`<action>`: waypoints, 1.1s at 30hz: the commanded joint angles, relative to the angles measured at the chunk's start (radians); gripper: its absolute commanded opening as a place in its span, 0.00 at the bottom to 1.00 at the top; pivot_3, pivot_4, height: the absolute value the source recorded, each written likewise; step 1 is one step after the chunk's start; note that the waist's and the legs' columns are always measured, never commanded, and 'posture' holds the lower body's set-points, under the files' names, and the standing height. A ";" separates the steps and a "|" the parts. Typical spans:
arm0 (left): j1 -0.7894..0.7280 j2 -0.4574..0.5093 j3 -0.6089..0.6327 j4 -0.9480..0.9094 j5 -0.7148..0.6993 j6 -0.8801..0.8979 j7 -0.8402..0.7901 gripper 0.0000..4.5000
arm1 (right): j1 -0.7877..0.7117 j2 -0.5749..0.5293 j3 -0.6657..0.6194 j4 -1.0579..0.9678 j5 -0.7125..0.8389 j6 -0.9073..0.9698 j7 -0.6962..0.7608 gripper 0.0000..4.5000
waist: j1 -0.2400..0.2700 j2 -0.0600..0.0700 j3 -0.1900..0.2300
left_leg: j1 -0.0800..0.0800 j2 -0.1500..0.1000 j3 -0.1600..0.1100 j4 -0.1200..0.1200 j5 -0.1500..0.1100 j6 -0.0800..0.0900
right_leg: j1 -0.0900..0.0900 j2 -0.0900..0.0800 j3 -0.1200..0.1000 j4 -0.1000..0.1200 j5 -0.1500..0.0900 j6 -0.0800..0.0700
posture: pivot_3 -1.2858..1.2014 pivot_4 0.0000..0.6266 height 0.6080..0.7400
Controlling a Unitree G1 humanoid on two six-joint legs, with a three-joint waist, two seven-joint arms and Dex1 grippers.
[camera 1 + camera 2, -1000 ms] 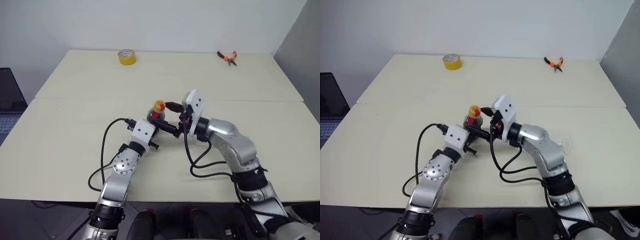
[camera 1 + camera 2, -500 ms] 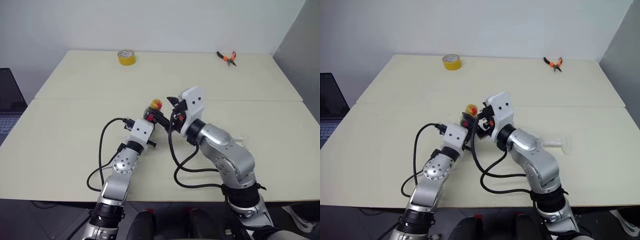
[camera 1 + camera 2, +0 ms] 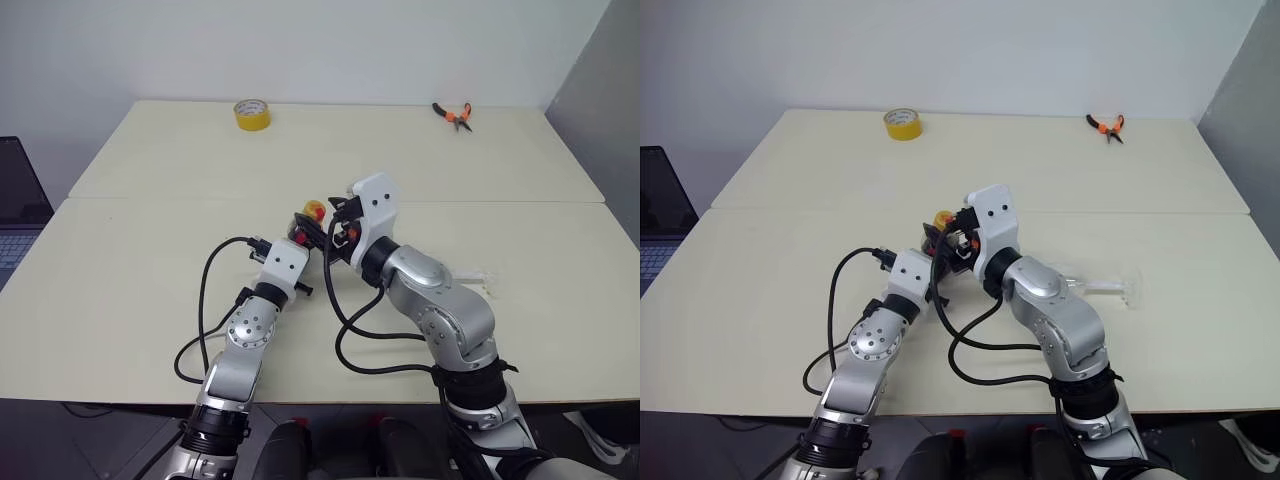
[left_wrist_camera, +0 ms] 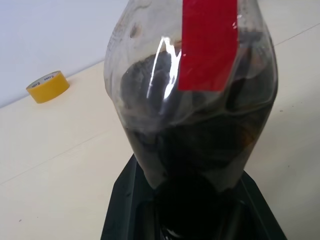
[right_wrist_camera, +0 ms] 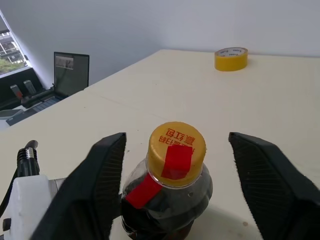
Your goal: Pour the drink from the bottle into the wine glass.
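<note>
Laptop [image 3: 20, 205] noted off the table's left edge; yellow tape roll [image 3: 253, 113] near the far edge of the table [image 3: 130, 280], left of centre.

Left gripper [image 3: 297, 243] is clamped on the narrow waist of the bottle [image 4: 192, 95], held upright at mid-table, closer to the near edge; dark drink is seen in its lower part, with a red label strip up to the orange-yellow cap [image 5: 176, 146].

Right gripper [image 5: 176, 165]: a second ago it was set to the right of the bottle; it has since been swung in over it, and its fingers [image 5: 102, 175] are now apart, straddling the cap without contact and narrower than before. Judged: cap removal is about to start; pouring is not yet possible.

Wine glass [image 3: 1102, 287] is lying on its side to the right of the right arm, foot toward the right edge; it is judged to need standing up before any pour.

Orange-handled pliers [image 3: 455, 114] at the far right corner.
</note>
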 commanded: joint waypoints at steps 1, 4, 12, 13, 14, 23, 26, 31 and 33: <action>-0.021 -0.002 0.000 -0.037 0.008 -0.038 0.015 0.15 | -0.023 0.008 -0.011 -0.015 -0.004 -0.009 -0.006 0.51 | 0.000 0.000 0.000 | 0.000 0.000 0.000 0.000 0.000 0.000 | 0.000 0.000 0.000 0.000 0.000 0.000 | 0.52 0.24 1.00; -0.020 -0.002 -0.001 -0.038 0.009 -0.038 0.014 0.15 | -0.023 0.008 -0.013 -0.015 -0.003 -0.010 -0.006 0.28 | 0.000 0.000 0.000 | 0.000 0.000 0.000 0.000 0.000 0.000 | 0.000 0.000 0.000 0.000 0.000 0.000 | 0.52 0.24 1.00; -0.017 -0.003 0.006 -0.056 0.003 -0.027 0.012 0.15 | -0.030 -0.048 -0.015 0.046 0.010 -0.087 0.100 0.27 | 0.000 0.000 0.000 | 0.000 0.000 0.000 0.000 0.000 0.000 | 0.000 0.000 0.000 0.000 0.000 0.000 | 0.52 0.24 1.00; -0.015 -0.003 0.008 -0.062 0.001 -0.024 0.011 0.15 | -0.040 -0.097 0.011 0.080 -0.020 -0.159 0.159 0.27 | 0.000 0.000 0.000 | 0.000 0.000 0.000 0.000 0.000 0.000 | 0.000 0.000 0.000 0.000 0.000 0.000 | 0.52 0.24 1.00; -0.013 -0.003 0.011 -0.067 -0.001 -0.022 0.011 0.14 | -0.053 -0.151 0.044 0.123 -0.061 -0.245 0.223 0.27 | 0.000 0.000 0.000 | 0.000 0.000 0.000 0.000 0.000 0.000 | 0.000 0.000 0.000 0.000 0.000 0.000 | 0.52 0.24 1.00; 0.003 -0.002 0.018 -0.098 0.002 -0.017 0.016 0.14 | -0.194 -0.231 -0.008 0.506 -0.045 -0.572 0.487 0.27 | -0.003 0.000 0.000 | 0.001 0.001 0.000 0.000 0.000 0.000 | 0.000 0.001 0.000 0.000 0.000 0.000 | 0.52 0.24 1.00; 0.007 -0.004 0.016 -0.104 0.001 -0.015 0.018 0.14 | -0.227 -0.232 -0.016 0.583 -0.042 -0.609 0.532 0.27 | -0.001 0.000 0.000 | 0.000 0.000 0.000 0.000 0.000 0.000 | 0.000 0.000 0.000 0.000 0.000 0.000 | 0.52 0.24 1.00; 0.008 -0.007 0.011 -0.104 -0.001 -0.015 0.017 0.14 | -0.244 -0.246 -0.006 0.627 -0.043 -0.597 0.587 0.27 | 0.000 0.000 0.000 | 0.000 0.000 0.001 0.000 0.000 0.000 | 0.000 0.000 0.000 0.000 0.000 0.000 | 0.52 0.24 1.00; 0.005 -0.008 0.011 -0.100 -0.001 -0.016 0.017 0.14 | -0.231 -0.246 -0.009 0.591 -0.029 -0.572 0.595 0.27 | 0.000 0.000 0.000 | 0.000 0.000 0.001 0.000 0.000 0.000 | 0.000 0.000 0.000 0.000 0.000 0.000 | 0.52 0.24 1.00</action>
